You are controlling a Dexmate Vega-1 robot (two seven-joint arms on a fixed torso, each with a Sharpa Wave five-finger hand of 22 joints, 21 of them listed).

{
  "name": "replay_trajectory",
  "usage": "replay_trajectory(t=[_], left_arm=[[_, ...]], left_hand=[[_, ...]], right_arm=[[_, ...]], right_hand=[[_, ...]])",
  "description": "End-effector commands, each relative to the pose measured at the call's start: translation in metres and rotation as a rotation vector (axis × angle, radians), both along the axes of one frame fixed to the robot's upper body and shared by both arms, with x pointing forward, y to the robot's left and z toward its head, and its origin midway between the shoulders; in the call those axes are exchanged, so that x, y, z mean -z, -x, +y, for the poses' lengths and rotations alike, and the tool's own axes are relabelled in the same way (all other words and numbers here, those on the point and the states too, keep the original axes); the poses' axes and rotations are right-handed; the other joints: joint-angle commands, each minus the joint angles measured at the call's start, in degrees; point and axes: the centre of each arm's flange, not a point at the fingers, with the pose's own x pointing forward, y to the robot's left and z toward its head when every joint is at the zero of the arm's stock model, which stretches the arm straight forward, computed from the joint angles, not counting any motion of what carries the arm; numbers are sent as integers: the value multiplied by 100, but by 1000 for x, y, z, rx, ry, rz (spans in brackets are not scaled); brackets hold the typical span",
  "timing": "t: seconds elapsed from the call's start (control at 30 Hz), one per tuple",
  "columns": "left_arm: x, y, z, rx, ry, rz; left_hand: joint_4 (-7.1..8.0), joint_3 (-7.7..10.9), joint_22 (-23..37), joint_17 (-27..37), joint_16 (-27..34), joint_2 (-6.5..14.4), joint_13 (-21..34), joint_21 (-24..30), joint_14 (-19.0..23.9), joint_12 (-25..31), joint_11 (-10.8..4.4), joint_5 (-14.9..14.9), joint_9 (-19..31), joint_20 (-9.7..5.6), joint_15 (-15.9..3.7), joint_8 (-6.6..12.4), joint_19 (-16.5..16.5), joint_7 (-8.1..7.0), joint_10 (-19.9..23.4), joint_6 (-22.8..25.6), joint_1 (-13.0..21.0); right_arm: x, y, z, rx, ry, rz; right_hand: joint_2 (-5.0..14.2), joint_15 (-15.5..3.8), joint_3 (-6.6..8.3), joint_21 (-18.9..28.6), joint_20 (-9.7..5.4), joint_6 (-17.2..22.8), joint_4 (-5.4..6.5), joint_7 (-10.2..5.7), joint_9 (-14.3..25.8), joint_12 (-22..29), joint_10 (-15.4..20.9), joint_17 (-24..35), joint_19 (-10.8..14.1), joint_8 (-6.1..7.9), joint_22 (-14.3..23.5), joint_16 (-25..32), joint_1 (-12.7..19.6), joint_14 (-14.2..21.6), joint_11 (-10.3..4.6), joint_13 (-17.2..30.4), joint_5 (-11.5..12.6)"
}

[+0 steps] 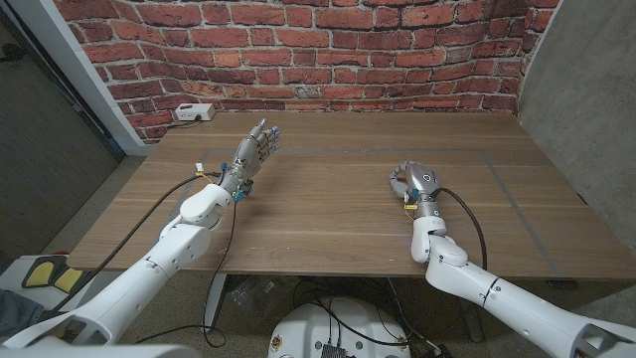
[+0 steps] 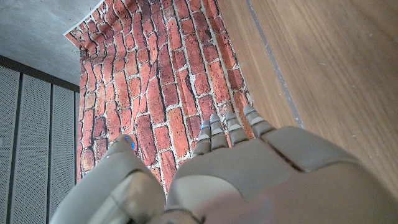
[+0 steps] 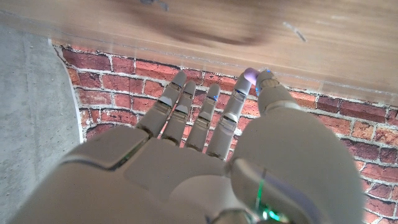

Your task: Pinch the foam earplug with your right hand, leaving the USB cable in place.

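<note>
Pinch made, by the look: right hand point(image 1: 417, 185) low over desk point(image 1: 328, 209), fingers point(image 3: 239, 102) clamped on purple earplug point(image 3: 250, 74). Left hand point(image 1: 253, 151) fingers apart. Next: hold steady.

Count: 1 wooden table point(image 1: 328, 199). 2 robot hands, left point(image 1: 253, 149) and right point(image 1: 415, 181). 1 purple earplug point(image 3: 250, 74). 1 white box point(image 1: 194, 113), upper left of frame, at table's far edge.

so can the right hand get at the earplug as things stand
Probably yes, it seems to have it already: in the right wrist view a small purple earplug sits pinched between the right hand's thumb tip and a fingertip, over the table. Nothing stands in the way.
</note>
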Motion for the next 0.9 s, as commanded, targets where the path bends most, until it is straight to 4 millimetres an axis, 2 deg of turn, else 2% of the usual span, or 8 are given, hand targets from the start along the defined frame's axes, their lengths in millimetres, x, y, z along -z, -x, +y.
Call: replay_trajectory(t=[0.03, 0.43, 0.9], left_arm=[[0, -2, -1, 4, 0, 1], [0, -2, -2, 4, 7, -2], [1, -2, -2, 4, 12, -3]], left_hand=[[17, -16, 22, 17, 3, 17, 13, -10, 53, -15, -10, 22, 19, 61, -12, -13, 14, -19, 49, 60, 42], [17, -21, 25, 18, 3, 25, 14, -20, 66, -21, -14, 20, 19, 67, -13, -19, 17, -18, 50, 64, 48], [18, -28, 26, 18, -2, 32, 15, -34, 64, -26, -17, 17, 20, 71, -18, -25, 21, -22, 53, 71, 53]], right_arm=[[-14, 14, -5, 6, -12, -100], [-19, 17, -5, -1, -14, -130], [-19, 18, -6, -6, -20, -155]], right_hand=[[-3, -181, 19, 45, -10, 35, 26, 28, 12, 36, 69, 31, 57, 50, 18, 6, 50, 66, -29, 5, 32], [20, -278, 20, 81, -47, 337, 34, -34, 15, 72, 299, 33, 174, 193, 22, 1, 78, 257, -92, 3, 10], [40, -390, 68, 121, -129, 685, -17, -10, 0, 103, 564, 24, 298, 344, 27, -19, 222, 460, -178, -5, 7]])
